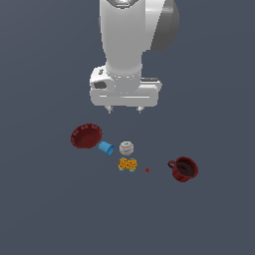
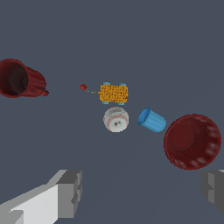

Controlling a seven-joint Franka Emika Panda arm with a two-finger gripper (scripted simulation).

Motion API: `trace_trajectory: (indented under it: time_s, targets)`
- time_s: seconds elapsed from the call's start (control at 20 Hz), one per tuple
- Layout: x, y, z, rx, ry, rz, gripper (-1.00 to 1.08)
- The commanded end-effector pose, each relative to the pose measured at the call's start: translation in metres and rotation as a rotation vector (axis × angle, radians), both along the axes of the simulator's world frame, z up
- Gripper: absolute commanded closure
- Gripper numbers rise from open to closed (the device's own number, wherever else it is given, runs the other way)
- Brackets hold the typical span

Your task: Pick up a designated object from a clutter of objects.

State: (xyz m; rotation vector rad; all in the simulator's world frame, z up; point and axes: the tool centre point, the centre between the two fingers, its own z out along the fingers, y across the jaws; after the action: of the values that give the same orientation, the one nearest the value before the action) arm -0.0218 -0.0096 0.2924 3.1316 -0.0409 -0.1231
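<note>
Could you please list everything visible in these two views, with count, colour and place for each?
blue cup: one, bright blue, lying on its side between the bowl and the baseball.
bowl: one, dark red, at the exterior view's left of the group.
baseball: one, white, round, mid-group.
orange lump: one, orange-yellow, just in front of the baseball.
mug: one, dark red with handle, apart at the exterior view's right.
small dot: one, red, between lump and mug.
gripper: one, white, above the group, jaws open and empty.
</note>
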Motion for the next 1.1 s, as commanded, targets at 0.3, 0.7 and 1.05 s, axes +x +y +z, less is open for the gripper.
trace_trajectory:
  time_s: [0.3, 0.7, 1.05]
  targets:
    - [0.001, 0.003, 0.007, -0.011, -0.01, 0.039, -0.92]
    - [0.002, 0.005, 0.011, -0.016, -0.016, 0.06, -0.92]
    - [0.004, 0.001, 0.002, -0.012, -0.018, 0.1, -0.92]
